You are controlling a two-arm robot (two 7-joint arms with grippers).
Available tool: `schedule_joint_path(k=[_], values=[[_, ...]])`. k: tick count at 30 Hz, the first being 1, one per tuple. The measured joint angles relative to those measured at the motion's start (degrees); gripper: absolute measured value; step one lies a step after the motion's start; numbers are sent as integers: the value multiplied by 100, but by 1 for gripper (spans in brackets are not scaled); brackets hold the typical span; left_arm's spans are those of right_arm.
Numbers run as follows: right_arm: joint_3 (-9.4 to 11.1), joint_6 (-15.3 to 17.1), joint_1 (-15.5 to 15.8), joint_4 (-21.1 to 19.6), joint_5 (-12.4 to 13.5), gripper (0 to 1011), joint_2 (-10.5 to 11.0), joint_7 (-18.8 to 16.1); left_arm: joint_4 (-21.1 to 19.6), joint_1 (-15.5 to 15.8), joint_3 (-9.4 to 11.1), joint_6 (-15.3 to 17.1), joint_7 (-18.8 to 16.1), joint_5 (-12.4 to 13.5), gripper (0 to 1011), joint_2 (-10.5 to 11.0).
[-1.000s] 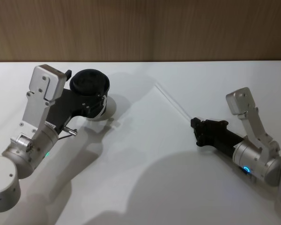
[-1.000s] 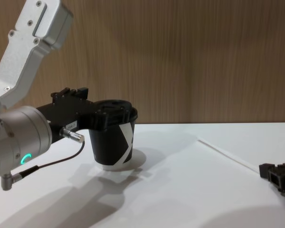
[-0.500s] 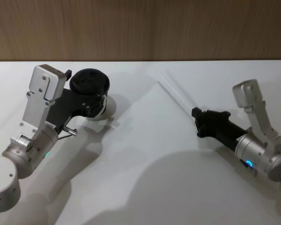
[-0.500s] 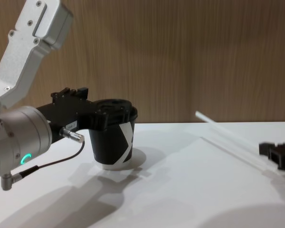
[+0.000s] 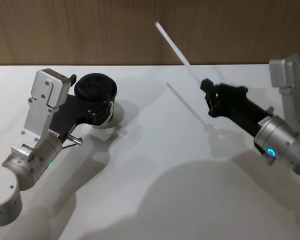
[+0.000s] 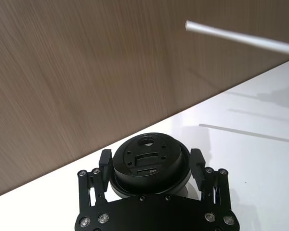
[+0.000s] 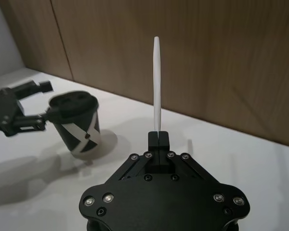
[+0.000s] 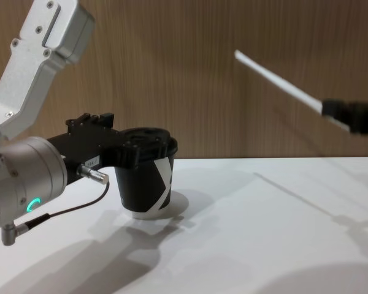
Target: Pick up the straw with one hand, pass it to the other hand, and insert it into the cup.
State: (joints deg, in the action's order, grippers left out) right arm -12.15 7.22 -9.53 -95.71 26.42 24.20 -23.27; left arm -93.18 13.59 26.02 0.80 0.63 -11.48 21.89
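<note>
Pick-up looks done: the right gripper (image 5: 206,85), closed on the low end of the straw (image 5: 174,43), holds it slanted in the air, well right of the cup (image 8: 146,184), which stands on the table between the left gripper's open fingers, so that gripper is already free for the handover.

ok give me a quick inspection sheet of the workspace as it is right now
Surface: smooth white tabletop, with the cup standing on it.
Job's things: thin white plastic straw, in the air, free end tilted up toward the robot's left; small black paper cup with domed black lid, upright.
Clutter: nothing seen.
Grippers: black two-finger left gripper open around the cup at its lid; black two-finger right gripper shut on the straw's lower end, above the table.
Cables: thin black cable looping off the left wrist.
Surroundings: brown wood-panel wall behind.
</note>
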Motion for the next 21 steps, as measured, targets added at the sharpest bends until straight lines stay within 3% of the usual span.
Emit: schedule_joint_path(k=[21], values=[[-285, -81, -322, -490, 625, 1, -174, -587, 0, 0, 0, 0, 0, 0, 1003, 0]])
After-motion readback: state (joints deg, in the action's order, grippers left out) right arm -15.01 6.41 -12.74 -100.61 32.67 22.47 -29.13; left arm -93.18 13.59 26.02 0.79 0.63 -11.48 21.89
